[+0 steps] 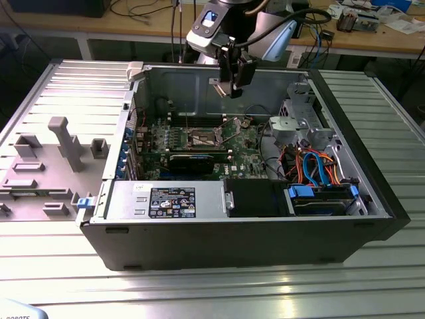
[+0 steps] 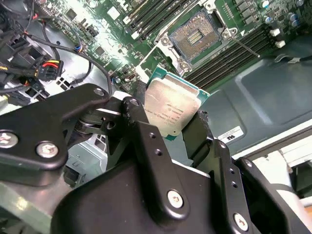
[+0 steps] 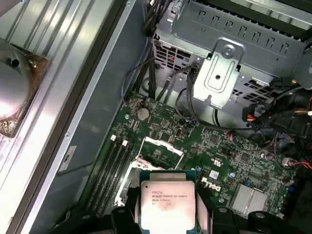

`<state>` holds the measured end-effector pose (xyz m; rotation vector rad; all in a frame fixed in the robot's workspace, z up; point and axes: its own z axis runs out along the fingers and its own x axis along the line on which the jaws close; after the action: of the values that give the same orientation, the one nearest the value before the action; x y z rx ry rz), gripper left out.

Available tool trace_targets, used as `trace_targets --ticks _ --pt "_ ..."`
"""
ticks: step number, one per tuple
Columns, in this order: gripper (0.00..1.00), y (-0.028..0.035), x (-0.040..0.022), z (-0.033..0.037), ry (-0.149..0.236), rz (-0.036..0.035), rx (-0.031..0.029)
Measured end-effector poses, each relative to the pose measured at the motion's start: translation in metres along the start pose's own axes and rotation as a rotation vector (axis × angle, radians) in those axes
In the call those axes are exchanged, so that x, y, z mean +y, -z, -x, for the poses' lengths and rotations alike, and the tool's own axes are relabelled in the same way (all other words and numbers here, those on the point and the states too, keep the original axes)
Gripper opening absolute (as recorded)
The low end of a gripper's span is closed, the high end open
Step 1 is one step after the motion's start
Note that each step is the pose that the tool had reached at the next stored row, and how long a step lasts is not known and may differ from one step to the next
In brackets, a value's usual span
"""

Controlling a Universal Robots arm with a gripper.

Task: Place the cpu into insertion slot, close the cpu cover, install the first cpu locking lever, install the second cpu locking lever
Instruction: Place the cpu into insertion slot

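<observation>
Your pincer (image 2: pixel 169 119) is gripping the cpu (image 2: pixel 171 103) over the board (image 2: pixel 105 22); the slot (image 2: pixel 195 35) is lying empty, so the placing, closing the cover and installing both locking levers are remaining.

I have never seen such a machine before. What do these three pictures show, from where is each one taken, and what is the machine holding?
The machine is a robot arm with a two-fingered gripper at its end. The exterior view comes from a camera off the arm: it shows an open computer case lying on a ribbed metal table, with the arm above it. Both wrist views come from cameras riding on the arm, looking past the gripper into the case. The gripper is shut on the cpu, a small square chip with a silvery top, held in the air above the green motherboard. The insertion slot on that board is open, its contact field bare; the chip is not yet in it.
</observation>
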<state>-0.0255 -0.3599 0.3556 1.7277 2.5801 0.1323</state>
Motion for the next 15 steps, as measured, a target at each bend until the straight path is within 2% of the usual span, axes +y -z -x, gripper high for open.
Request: trace_targets --ticks 1,7,15 --pt "0.55 -0.0005 0.0000 0.0000 -0.065 0.0013 -0.0059" --pt "0.55 -0.0005 -0.0001 0.0000 -0.074 0.0015 -0.0065" --pt "0.55 -0.0005 -0.0002 -0.0001 -0.126 0.0025 -0.0111"
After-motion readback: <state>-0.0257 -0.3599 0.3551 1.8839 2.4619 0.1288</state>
